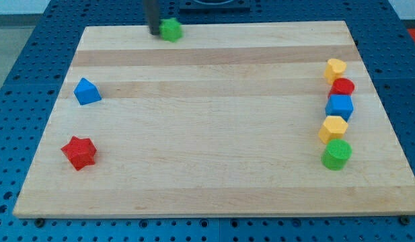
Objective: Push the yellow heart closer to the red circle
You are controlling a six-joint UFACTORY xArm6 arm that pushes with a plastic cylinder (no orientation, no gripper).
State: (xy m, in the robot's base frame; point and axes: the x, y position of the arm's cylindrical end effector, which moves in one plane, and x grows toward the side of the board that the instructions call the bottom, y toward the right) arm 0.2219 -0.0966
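My tip (155, 32) sat at board's (214, 181) top edge, touching green block (171, 29); no pincer on rod. Yellow heart (335, 69) touched red circle (342, 87).

Straight dark grey rod, smooth and plain, my tip (155, 32) blunt.

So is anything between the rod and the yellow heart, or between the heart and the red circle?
A green block sits beside my tip on the view's right. Which yellow block is the heart is unclear: the upper yellow block adjoins the red circle; a blue block separates the lower yellow block.
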